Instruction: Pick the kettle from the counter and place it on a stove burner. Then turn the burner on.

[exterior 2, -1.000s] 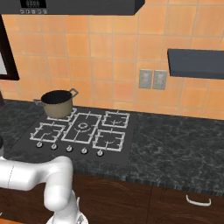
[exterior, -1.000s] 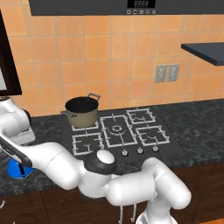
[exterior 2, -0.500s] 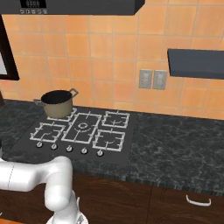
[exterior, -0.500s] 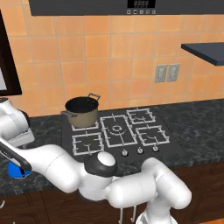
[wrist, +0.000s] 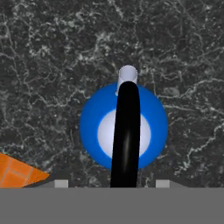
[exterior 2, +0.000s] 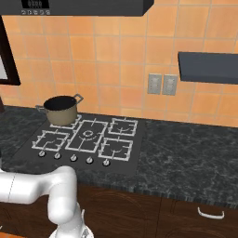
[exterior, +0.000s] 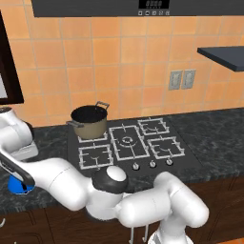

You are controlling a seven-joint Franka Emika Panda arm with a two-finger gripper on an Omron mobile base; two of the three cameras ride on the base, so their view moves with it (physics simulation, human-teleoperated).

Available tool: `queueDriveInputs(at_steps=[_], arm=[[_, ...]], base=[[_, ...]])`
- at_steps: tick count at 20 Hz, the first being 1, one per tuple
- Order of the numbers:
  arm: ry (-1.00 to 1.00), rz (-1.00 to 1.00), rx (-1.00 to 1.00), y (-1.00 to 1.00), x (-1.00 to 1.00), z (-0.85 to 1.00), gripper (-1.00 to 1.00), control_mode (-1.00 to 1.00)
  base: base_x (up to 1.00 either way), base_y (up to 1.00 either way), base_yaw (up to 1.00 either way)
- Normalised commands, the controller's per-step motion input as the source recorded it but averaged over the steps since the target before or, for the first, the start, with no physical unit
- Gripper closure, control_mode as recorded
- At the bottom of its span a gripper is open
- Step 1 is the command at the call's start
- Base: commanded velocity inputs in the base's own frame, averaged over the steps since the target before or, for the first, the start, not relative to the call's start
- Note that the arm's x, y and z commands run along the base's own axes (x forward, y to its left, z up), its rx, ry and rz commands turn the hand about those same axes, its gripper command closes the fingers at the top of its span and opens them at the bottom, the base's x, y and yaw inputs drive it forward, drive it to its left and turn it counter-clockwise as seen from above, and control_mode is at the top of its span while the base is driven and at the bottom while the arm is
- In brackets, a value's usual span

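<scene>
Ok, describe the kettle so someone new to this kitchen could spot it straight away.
Start at the stove set in the dark marbled counter, then look far left along the counter's front edge, past the olive-brown pot. The kettle sits there: a small bright-blue dome with a pale lid, short pale spout and thin black arched handle, much smaller than the pot.

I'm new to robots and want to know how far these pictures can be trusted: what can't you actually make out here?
- Gripper: in the hand view only two pale tips show above the bottom band, either side of the kettle handle; contact can't be judged.
- Kettle in the left base view: the arm covers its top.
- Stove knobs: too small to read their settings.
- Pot: its inside is too dark to tell.
</scene>
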Motion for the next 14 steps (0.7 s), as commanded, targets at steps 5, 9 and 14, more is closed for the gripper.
queueDriveInputs(at_steps=[5,9,14], arm=[[0.05,0.0,0.01,0.0,0.0,0.0,1.0,-1.0],[0.01,0.0,0.0,-0.02,-0.03,0.06,1.0,-1.0],[-0.05,0.0,0.0,-0.44,-0.55,0.76,1.0,-1.0]], base=[[0.0,0.0,0.0],[0.0,0.0,0.0],[0.0,0.0,0.0]])
